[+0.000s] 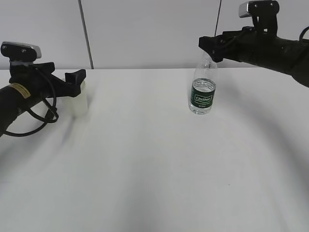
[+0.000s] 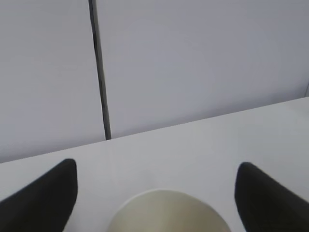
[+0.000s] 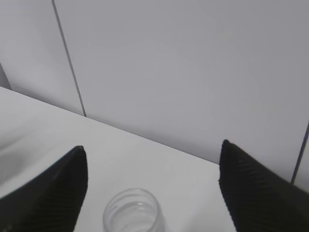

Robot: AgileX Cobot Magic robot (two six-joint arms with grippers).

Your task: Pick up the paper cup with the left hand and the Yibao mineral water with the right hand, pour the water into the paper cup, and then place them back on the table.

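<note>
The white paper cup [image 1: 80, 102] stands upright on the table [image 1: 154, 159] at the left. My left gripper [image 1: 78, 78] is open at the cup's rim, its fingers spread on either side; the cup's cream inside [image 2: 166, 212] shows low between the two black fingers [image 2: 46, 195]. The clear Yibao bottle [image 1: 203, 87] with its dark green label stands uncapped right of centre. My right gripper [image 1: 210, 47] is open just above and behind the bottle's mouth [image 3: 133, 211], which sits low between the wide-apart fingers [image 3: 53, 191].
A pale wall with a dark vertical seam [image 1: 86, 34] rises right behind the table's far edge. Black cables [image 1: 41, 116] hang under the left arm. The wide white tabletop stretches toward the front.
</note>
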